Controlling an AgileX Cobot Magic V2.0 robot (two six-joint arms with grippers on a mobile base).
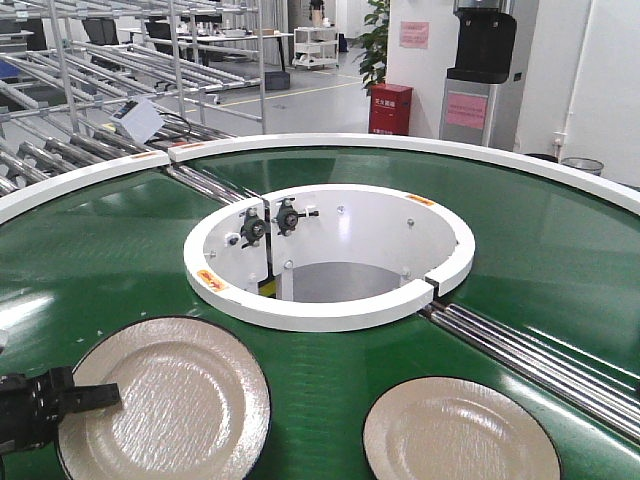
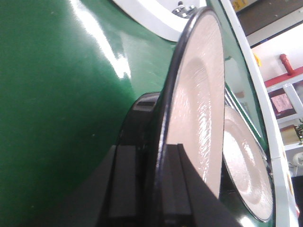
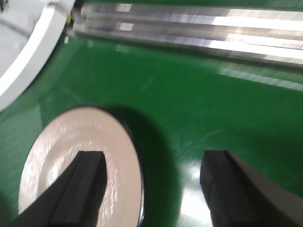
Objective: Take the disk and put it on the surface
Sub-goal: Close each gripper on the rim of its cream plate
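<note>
My left end effector (image 1: 95, 398) sits at the near-left corner, closed on the left edge of the left plate (image 1: 170, 400). In the left wrist view its black rim runs between my two fingers (image 2: 124, 179), one under it and one on the cream face. The plate is held up, tilted, above the green conveyor belt (image 1: 90, 240).

My right end effector (image 3: 154, 161) hangs open to the right of the right plate (image 1: 460, 432), well clear of the rim.

A strip of bare green separates the two plates, and they do not touch. More open belt lies beyond them up to the inner white rim (image 1: 330, 315). Steel rollers (image 1: 540, 355) cross the belt near the right plate's far edge but apart from it. The outer white rim (image 1: 400, 142) curves farthest back.
</note>
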